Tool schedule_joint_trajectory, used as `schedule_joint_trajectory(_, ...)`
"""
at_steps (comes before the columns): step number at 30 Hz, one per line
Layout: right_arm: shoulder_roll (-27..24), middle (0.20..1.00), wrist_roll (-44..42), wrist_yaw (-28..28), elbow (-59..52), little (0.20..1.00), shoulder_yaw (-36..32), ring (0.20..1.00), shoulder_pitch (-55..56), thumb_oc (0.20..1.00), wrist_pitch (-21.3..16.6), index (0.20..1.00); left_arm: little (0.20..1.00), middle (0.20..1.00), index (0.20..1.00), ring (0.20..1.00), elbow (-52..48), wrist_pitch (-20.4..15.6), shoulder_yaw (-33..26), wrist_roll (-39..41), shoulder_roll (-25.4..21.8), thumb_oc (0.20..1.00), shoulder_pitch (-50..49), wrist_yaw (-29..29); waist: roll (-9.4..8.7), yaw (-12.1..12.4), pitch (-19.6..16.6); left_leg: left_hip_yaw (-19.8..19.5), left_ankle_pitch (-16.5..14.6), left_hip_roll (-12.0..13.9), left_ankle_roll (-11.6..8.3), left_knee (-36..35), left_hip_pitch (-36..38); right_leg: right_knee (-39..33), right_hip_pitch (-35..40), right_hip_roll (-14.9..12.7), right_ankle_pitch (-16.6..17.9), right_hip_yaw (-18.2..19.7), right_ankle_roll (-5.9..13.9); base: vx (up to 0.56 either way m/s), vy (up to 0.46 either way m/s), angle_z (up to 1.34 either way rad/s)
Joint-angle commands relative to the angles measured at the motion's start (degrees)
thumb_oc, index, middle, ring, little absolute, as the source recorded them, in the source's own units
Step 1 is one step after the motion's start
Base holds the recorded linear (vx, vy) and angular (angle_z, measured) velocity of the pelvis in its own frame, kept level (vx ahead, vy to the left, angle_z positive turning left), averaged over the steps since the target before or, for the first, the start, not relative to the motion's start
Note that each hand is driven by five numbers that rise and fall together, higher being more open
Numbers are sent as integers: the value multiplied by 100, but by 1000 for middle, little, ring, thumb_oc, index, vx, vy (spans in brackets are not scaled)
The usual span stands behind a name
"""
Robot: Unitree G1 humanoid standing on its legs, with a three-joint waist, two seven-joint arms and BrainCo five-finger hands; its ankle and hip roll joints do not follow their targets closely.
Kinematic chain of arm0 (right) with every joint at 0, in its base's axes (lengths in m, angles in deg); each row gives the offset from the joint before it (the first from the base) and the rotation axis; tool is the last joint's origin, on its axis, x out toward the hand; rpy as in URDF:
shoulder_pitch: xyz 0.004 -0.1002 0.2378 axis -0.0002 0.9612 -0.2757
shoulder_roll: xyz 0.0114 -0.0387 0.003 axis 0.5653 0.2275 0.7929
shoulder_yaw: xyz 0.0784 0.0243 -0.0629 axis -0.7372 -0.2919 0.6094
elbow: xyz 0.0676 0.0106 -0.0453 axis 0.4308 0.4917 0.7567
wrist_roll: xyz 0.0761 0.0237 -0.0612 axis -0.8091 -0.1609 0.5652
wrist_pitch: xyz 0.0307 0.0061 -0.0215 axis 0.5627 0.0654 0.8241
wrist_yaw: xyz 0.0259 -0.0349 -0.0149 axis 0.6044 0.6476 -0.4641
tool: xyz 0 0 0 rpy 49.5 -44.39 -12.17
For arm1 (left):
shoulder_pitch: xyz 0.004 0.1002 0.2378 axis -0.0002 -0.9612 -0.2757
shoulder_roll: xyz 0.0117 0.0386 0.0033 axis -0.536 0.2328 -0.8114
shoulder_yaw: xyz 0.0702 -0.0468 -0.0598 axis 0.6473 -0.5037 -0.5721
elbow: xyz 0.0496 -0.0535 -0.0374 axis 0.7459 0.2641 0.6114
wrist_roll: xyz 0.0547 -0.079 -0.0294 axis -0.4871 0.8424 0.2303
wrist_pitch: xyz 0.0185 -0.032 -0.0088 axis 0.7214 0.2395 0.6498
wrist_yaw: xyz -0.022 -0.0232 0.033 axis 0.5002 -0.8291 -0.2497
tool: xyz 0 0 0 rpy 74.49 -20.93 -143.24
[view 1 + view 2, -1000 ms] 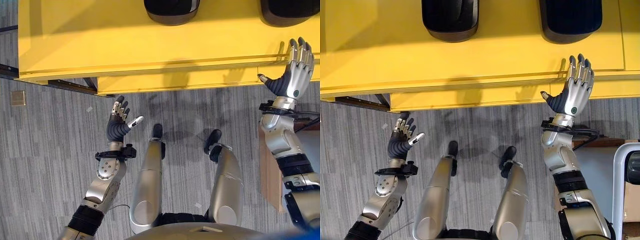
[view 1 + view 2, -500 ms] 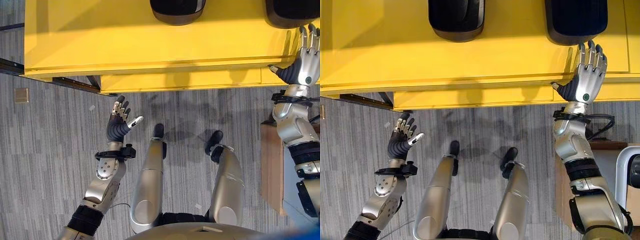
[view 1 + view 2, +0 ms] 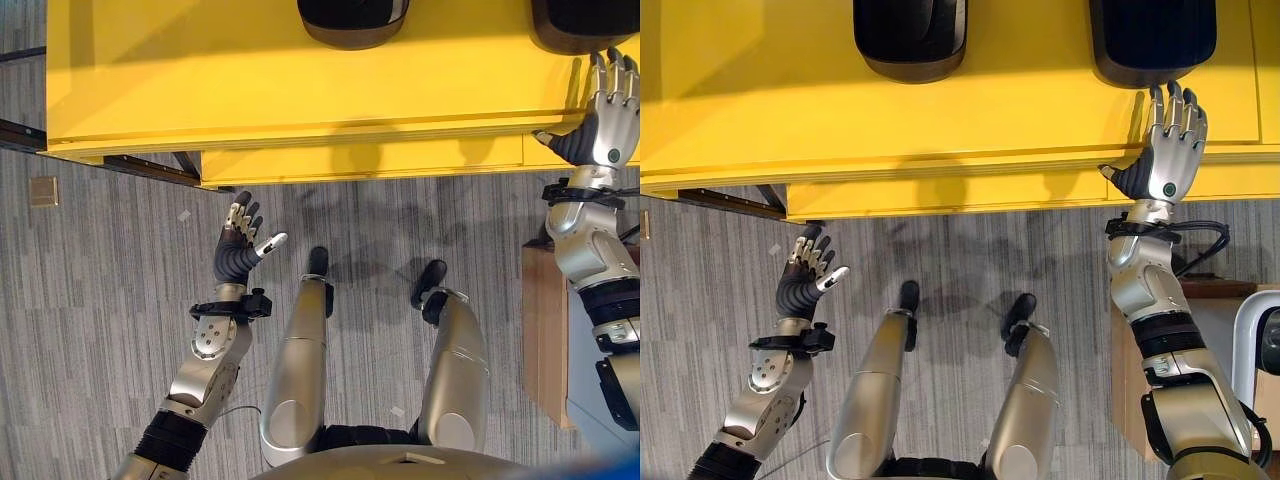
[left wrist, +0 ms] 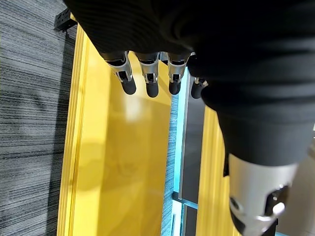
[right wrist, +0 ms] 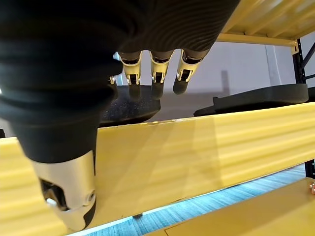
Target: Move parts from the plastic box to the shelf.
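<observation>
A yellow shelf (image 3: 300, 90) runs across the top of the eye views. Two black rounded parts lie on it, one near the middle (image 3: 352, 20) and one at the right (image 3: 1152, 40). My right hand (image 3: 1168, 150) is open with straight fingers, raised over the shelf's front edge, its fingertips just short of the right black part. In the right wrist view that part (image 5: 133, 105) lies right past the fingers (image 5: 156, 73), with nothing held. My left hand (image 3: 240, 245) hangs open over the carpet below the shelf, empty.
At the far right stands a light plastic box (image 3: 1245, 350) with a dark part (image 3: 1270, 340) inside, next to a brown board (image 3: 540, 330). Black brackets (image 3: 140, 168) stick out under the shelf's left end. A small brown square (image 3: 41, 191) lies on the grey carpet.
My right hand has moved slightly over the shelf edge, closer to the right black part. The view shifted slightly. The left hand stayed still.
</observation>
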Motion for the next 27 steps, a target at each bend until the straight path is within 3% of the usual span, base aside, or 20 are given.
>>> schedule_joint_trajectory(1,-464,1000,-81,66,196,1000,-12,1000,-598,1000,-62,1000,1000,1000,1000,1000,-400,-313,-167,29,-181,1000,-266,71,96,143,-140,96,16,29,91,-136,-56,720,670,44,-856,182,230,0,0,0)
schedule_joint_trajectory(14,-690,1000,-234,-7,533,1000,326,1000,-1376,1000,-68,1000,1000,1000,1000,1000,-396,-323,-155,75,-240,1000,-261,115,106,220,-140,90,20,8,102,-118,-104,745,640,33,-852,176,225,0,0,0)
schedule_joint_trajectory(27,-999,1000,-393,-342,1165,1000,1146,1000,-2505,1000,-123,1000,1000,1000,1000,1000,-409,-345,-187,184,-309,1000,-317,182,107,310,-140,99,7,-11,102,-100,-111,774,601,34,-857,201,225,3,1,-1)
